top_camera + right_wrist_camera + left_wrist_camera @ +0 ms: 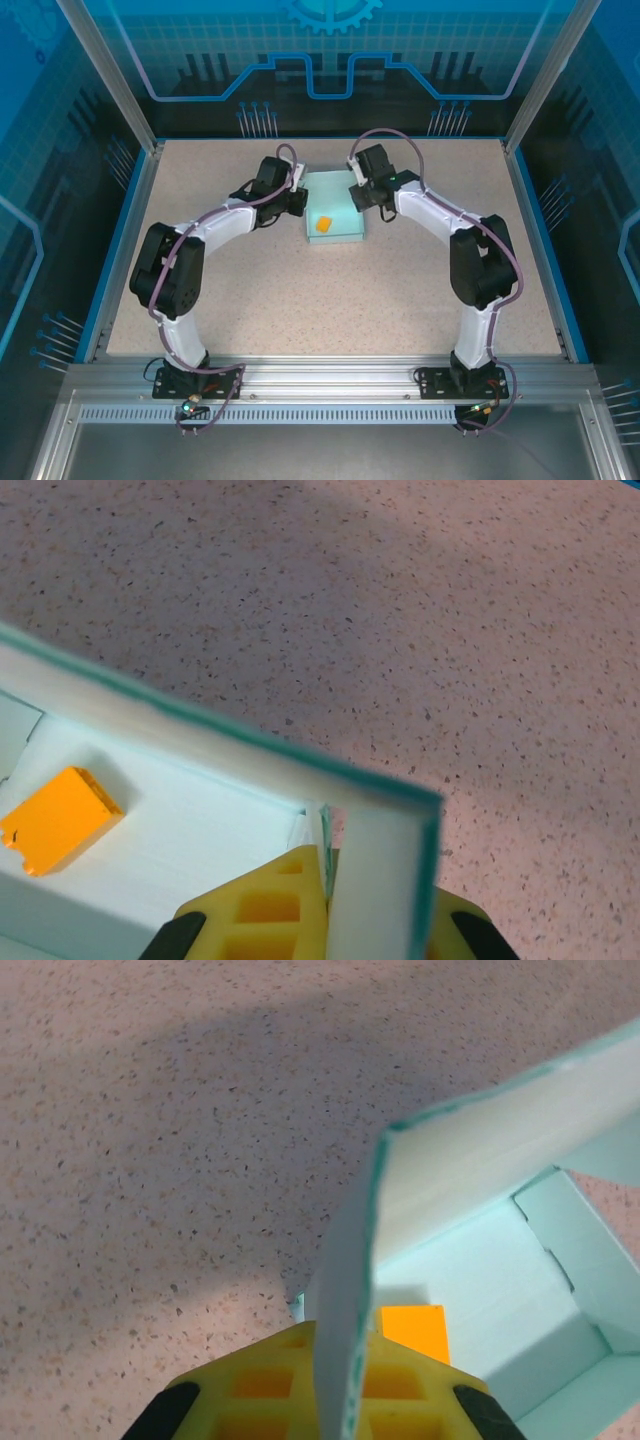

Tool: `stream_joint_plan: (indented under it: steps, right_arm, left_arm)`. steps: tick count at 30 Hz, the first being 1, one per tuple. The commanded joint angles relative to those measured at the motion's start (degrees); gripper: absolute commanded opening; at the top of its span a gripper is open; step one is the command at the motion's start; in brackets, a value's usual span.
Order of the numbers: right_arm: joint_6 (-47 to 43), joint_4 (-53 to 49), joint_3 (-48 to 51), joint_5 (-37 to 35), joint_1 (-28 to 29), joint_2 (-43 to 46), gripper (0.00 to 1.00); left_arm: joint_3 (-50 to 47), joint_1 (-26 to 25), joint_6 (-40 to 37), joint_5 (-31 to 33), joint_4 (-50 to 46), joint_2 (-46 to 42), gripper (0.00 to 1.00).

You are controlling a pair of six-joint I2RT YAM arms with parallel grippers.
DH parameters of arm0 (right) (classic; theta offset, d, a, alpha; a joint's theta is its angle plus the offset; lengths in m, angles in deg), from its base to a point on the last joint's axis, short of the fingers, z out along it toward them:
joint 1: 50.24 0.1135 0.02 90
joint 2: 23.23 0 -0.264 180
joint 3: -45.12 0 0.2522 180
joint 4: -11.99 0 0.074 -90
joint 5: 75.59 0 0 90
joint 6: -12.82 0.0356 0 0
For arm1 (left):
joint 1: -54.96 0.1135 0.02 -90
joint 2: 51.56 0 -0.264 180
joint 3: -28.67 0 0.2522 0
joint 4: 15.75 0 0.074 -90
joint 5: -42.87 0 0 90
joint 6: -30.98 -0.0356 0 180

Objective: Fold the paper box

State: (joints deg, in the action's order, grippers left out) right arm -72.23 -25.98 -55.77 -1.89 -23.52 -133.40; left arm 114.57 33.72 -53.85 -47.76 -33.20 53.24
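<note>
paper box [337, 208] on table [300, 290], block [323, 224] inside it, left claw [299, 200] on left wall, right claw [358, 193] opposite

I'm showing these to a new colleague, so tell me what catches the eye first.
The light blue paper box sits toward the far side of the speckled table, with a small orange piece lying inside it. The left gripper and the right gripper each pinch a raised wall of the box, one from either side.

Left fingers [255, 1390] partly behind the paper box [470, 1150] wall, both in the frame.
</note>
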Motion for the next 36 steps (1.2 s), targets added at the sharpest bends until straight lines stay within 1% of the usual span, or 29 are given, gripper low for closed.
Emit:
stream_joint_plan:
  steps: [1, 8, 12, 17, 26, 36]
  right_arm:
    - [7.0, -4.4, -0.7, -6.5, 1.1, 0.6, 0.00]
    - [13.5, -3.2, -0.8, -8.3, 1.9, 0.0, 0.00]
    - [16.0, -2.6, -1.2, -8.2, 2.0, -0.5, 0.00]
    - [18.1, -1.4, -0.7, -8.7, 2.0, -0.7, 0.00]
    - [19.3, 1.6, 1.4, -8.8, 2.3, -0.4, 0.00]
    - [20.5, 5.6, 4.0, -9.7, 3.0, -0.6, 0.00]
  left_arm:
    - [-0.4, -1.1, 8.1, 2.1, 2.7, -2.8, 0.09]
    - [1.5, -3.5, 15.8, 8.9, 0.7, -1.4, 0.07]
    - [0.9, -4.4, 20.5, 12.0, 1.6, -1.6, 0.02]
    - [0.2, -5.5, 24.1, 16.1, 3.7, -2.1, 0.01]
    - [-2.1, -7.6, 25.5, 24.9, 6.9, -2.2, 0.00]
    - [-6.7, -9.0, 26.0, 28.6, 10.6, -2.4, 0.00]
